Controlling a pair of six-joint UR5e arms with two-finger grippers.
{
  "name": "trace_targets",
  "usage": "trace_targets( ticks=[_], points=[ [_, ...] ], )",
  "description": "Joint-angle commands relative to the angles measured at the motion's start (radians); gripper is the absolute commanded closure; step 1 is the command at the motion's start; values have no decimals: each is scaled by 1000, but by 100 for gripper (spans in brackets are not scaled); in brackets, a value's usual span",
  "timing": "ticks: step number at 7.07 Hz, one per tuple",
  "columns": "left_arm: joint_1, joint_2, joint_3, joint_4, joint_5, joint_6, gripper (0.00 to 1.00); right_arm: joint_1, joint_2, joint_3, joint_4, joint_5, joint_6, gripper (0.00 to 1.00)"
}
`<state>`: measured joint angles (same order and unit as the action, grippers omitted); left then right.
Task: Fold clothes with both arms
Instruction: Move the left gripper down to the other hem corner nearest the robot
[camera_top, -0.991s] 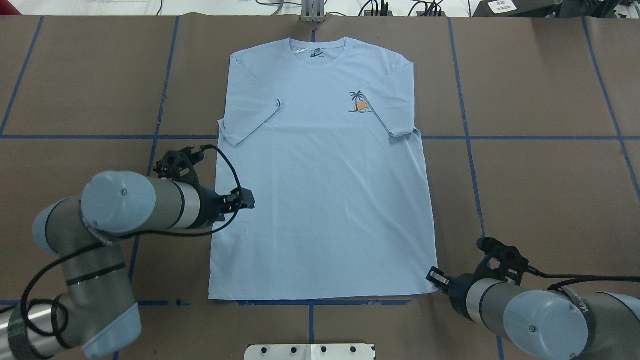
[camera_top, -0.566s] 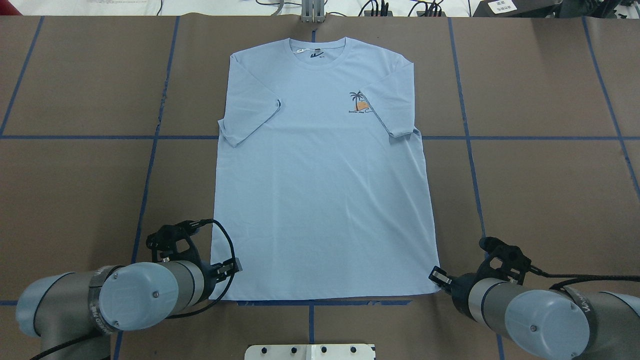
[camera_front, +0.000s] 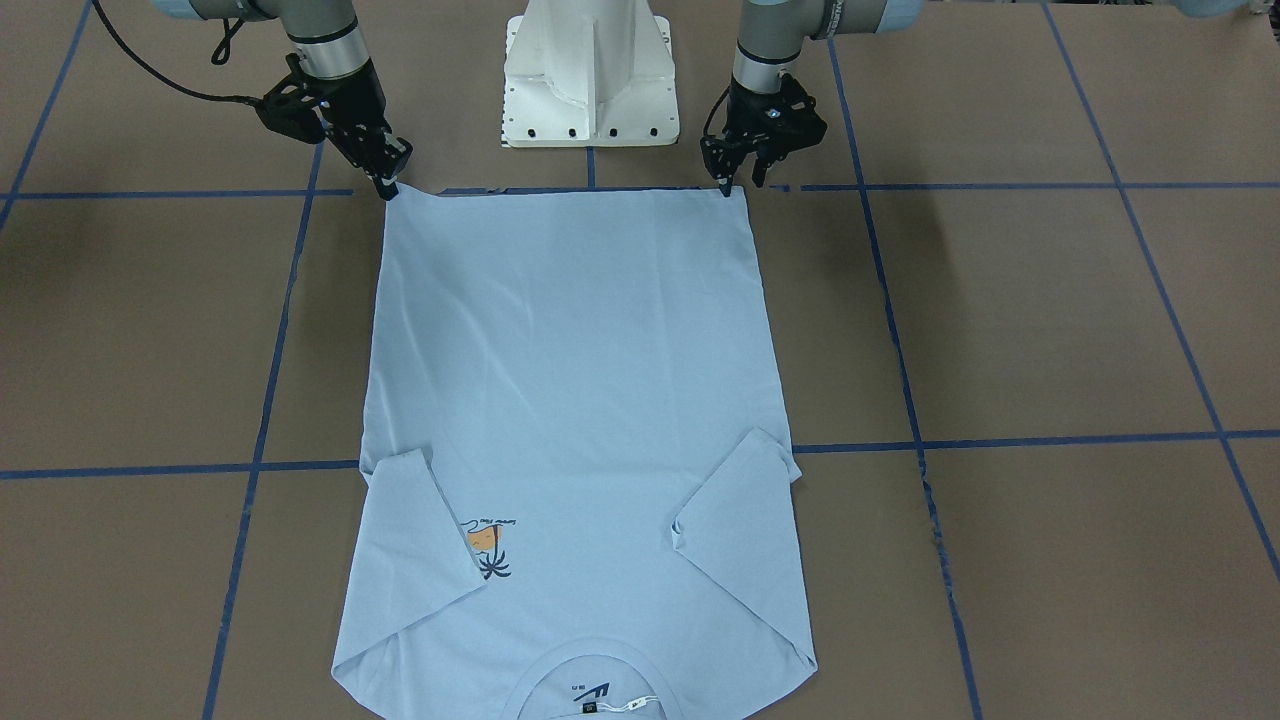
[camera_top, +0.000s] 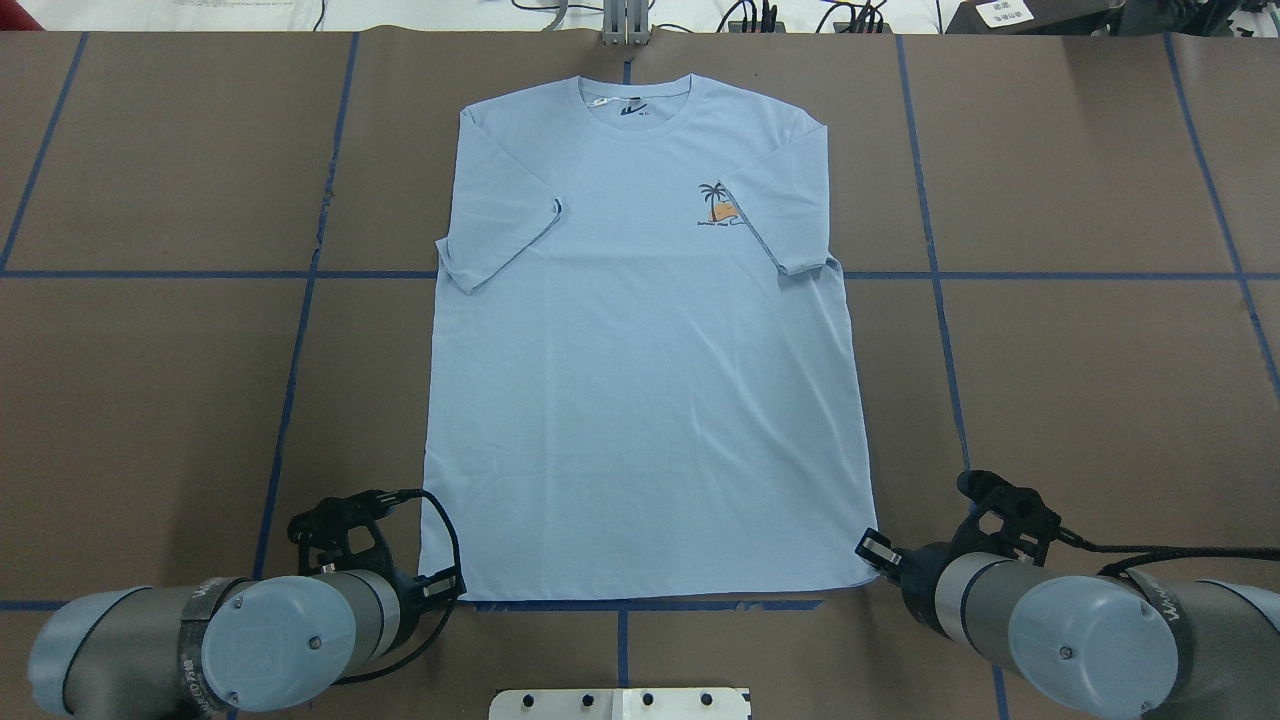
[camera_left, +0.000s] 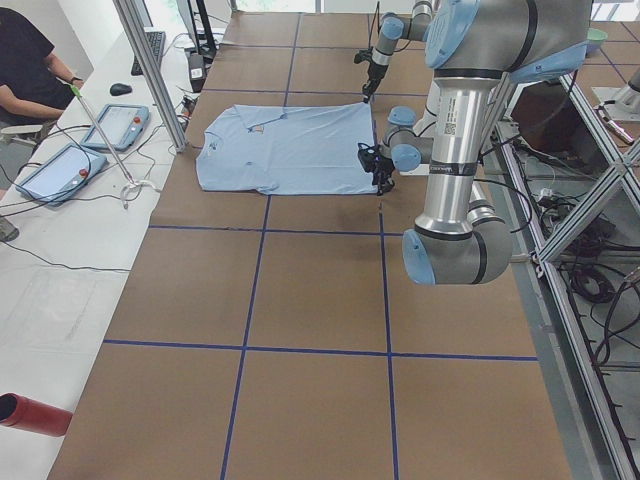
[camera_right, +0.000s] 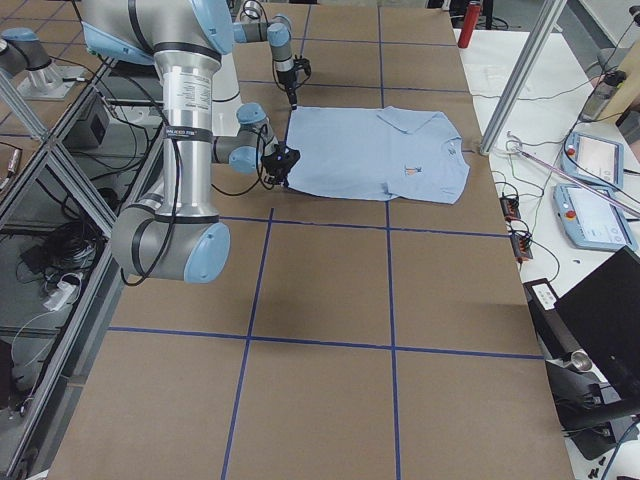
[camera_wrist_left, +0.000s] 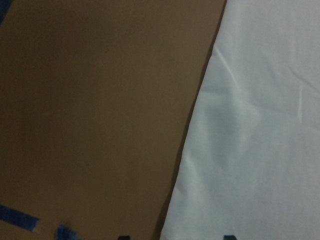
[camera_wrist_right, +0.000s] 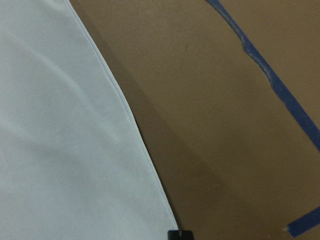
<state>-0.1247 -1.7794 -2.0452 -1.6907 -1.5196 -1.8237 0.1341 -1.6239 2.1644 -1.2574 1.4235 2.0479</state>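
Observation:
The light blue T-shirt (camera_top: 640, 380) lies flat, front up, with both sleeves folded inward. Its palm print (camera_top: 720, 205) is on the chest and the collar points away from me. My left gripper (camera_top: 447, 585) is open at the hem's left corner. In the left wrist view its tips straddle the shirt's side edge (camera_wrist_left: 190, 150). In the front-facing view the left gripper (camera_front: 737, 183) is on the right. My right gripper (camera_top: 868, 548) is shut on the hem's right corner, also seen in the front-facing view (camera_front: 388, 186). In the right wrist view the shirt (camera_wrist_right: 65, 150) runs to the fingertip.
The white pedestal base (camera_front: 590, 70) stands just behind the hem. Blue tape lines (camera_top: 940, 275) cross the brown table. A seated operator (camera_left: 25, 70) and tablets (camera_left: 60, 170) are beyond the table's far side.
My left arm has moved back toward me along the shirt's left side, from mid-body to the hem corner. The right gripper and the shirt have stayed put.

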Motion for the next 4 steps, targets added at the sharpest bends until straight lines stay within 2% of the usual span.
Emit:
trace_targets(
  ticks=[1, 2, 4],
  points=[
    [10, 1, 2, 0, -1, 0, 76, 4, -1, 0, 0, 0, 0, 100],
    [10, 0, 3, 0, -2, 1, 96, 10, -1, 0, 0, 0, 0, 100],
    [11, -8, 0, 0, -4, 0, 100, 16, 1, 0, 0, 0, 0, 100]
  ],
)
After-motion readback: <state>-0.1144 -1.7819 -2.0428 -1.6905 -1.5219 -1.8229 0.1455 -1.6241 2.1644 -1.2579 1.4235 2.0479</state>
